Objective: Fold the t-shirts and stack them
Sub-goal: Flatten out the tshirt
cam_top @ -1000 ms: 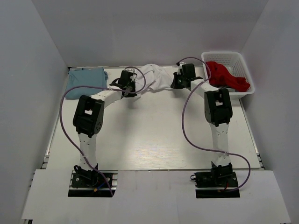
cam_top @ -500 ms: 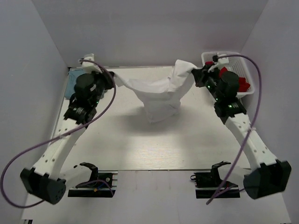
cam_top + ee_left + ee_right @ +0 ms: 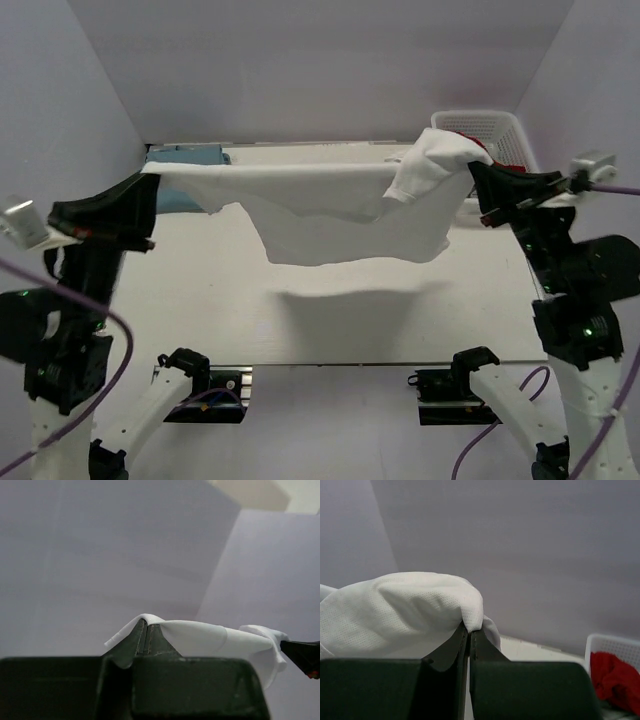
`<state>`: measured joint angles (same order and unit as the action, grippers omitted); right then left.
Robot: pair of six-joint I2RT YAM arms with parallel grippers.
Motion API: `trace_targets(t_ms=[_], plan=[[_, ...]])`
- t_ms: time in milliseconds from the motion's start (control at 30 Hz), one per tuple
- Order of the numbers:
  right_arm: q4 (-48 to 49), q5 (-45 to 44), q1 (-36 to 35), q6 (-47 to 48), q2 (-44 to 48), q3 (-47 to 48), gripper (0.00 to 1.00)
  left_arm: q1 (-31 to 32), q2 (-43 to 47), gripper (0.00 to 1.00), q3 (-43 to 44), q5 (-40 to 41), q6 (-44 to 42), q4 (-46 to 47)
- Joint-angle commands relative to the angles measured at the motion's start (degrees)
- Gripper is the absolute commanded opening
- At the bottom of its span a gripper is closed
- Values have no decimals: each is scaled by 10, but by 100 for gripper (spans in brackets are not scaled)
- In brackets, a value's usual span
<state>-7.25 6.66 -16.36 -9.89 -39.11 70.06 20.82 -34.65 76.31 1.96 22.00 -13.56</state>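
Observation:
The white t-shirt point(image 3: 330, 210) hangs stretched in the air between my two grippers, well above the table. My left gripper point(image 3: 148, 180) is shut on its left end; in the left wrist view the cloth point(image 3: 200, 637) drapes over the closed tips point(image 3: 146, 625). My right gripper point(image 3: 474, 172) is shut on its right end, where a sleeve bunches up; in the right wrist view the fabric point(image 3: 405, 610) is pinched at the tips point(image 3: 469, 627). The light blue t-shirt point(image 3: 185, 155) lies at the table's back left corner, partly hidden behind the white one.
A white basket point(image 3: 500, 130) holding a red garment point(image 3: 615, 680) stands at the back right. The white table point(image 3: 330, 310) lies below the hanging shirt, with its shadow on it. Grey walls enclose the back and sides.
Both arms have risen and spread apart, lifting the white t-shirt off the back of the table and pulling it from a sagging bunch into a wide taut span.

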Motion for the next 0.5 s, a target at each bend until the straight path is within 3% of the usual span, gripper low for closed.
trace_targets(t_ms=[0,200,467], plan=[[-28,16,3,-6,16,68,0,-5,-1,0,53,-45,13,-26],[-40,53,4,-25,18,82,0,-5,-7,0,91,-56,23,-63],[-16,23,4,-46,-64,49,0,-5,-76,0,20,8,36,-39]])
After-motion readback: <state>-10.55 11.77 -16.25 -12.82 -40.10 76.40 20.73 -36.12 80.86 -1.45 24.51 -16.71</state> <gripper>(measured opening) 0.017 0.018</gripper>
